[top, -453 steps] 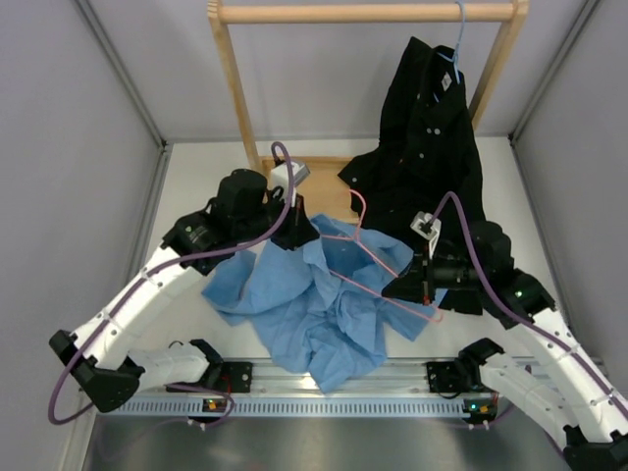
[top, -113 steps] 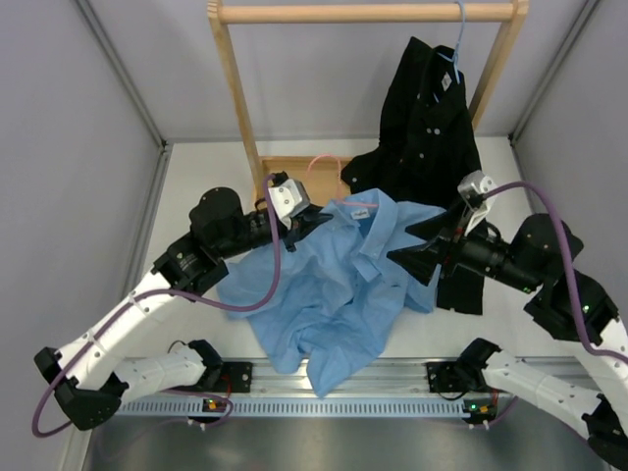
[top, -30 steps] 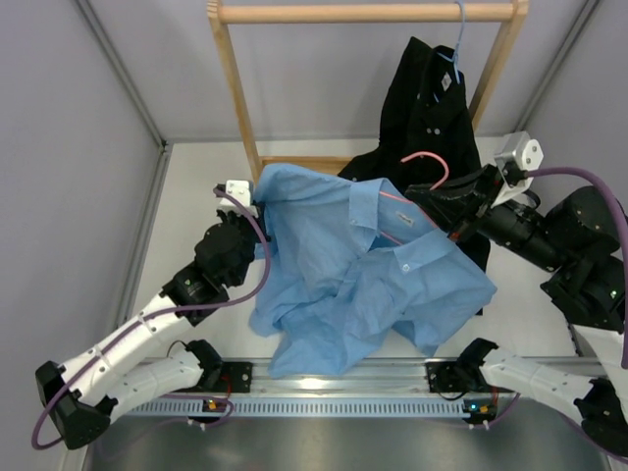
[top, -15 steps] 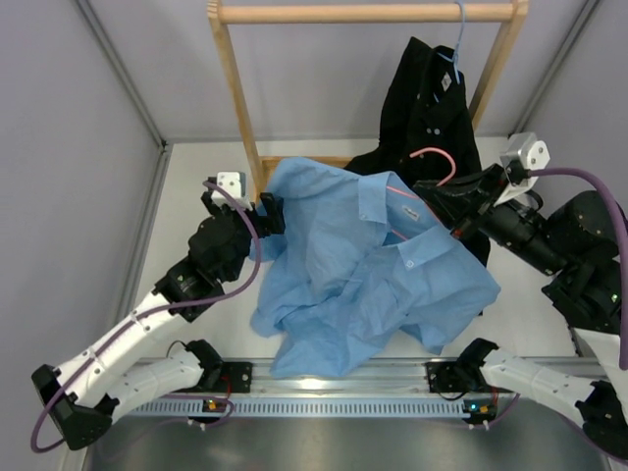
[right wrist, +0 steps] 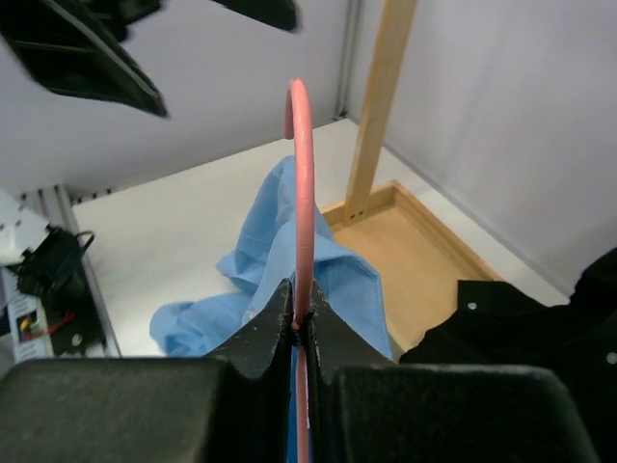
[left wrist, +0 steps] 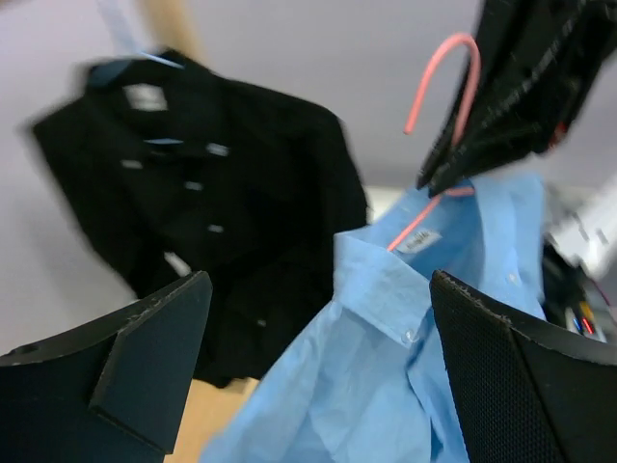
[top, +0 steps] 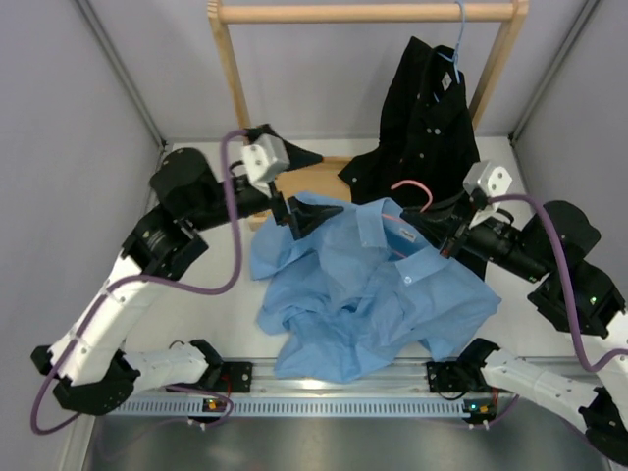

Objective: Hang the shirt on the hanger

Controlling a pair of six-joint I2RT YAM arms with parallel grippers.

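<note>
The light blue shirt (top: 363,285) hangs by its collar from the pink hanger (top: 410,188) and trails onto the table. The hanger's wire runs into the collar beside the white neck label (left wrist: 420,241). My right gripper (top: 426,222) is shut on the hanger's neck (right wrist: 301,323), just below the curved hook (right wrist: 301,164). My left gripper (top: 324,183) stands wide open and empty, just off the shirt's left shoulder. In its wrist view the collar and shoulder cloth (left wrist: 386,376) lie beyond the spread fingers (left wrist: 145,357), apart from them.
A black shirt (top: 427,128) hangs on a pale blue hanger (top: 457,39) from the wooden rack (top: 363,12). The rack's wooden base (top: 294,182) lies behind the blue shirt. Grey walls stand close on both sides. The arm bases' rail (top: 334,402) runs along the near edge.
My left gripper opened, let go of the shirt's shoulder and swung up and back towards the rack. The freed shoulder sagged. My right gripper, still holding the hanger, rose, then came down a little.
</note>
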